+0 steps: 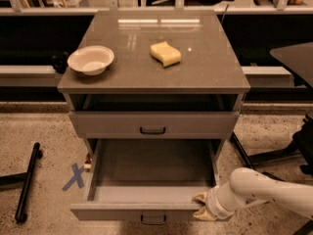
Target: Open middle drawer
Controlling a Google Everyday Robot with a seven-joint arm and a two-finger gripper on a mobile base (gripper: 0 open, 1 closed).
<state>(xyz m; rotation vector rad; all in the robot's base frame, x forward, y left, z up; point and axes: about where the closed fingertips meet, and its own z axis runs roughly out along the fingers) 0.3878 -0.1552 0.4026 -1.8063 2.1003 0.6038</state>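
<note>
The middle drawer is out, pulled well forward of the cabinet, with its plain grey inside open to view and nothing in it. The tool sits low at the drawer's right front corner, right against the top edge of the front panel and well off to the side of the little black handle. The white arm reaches in from the right. Whether the tool is spread or pinching that edge, I cannot tell from here.

Above it, the upper drawer is partly open. Up on the worktop, a white bowl and a yellow sponge sit apart, out of the way.

By the look of it, the pull is as good as finished. The next move should be a clean one: let go of the front panel and back straight away to the right without nudging the drawer inward.
</note>
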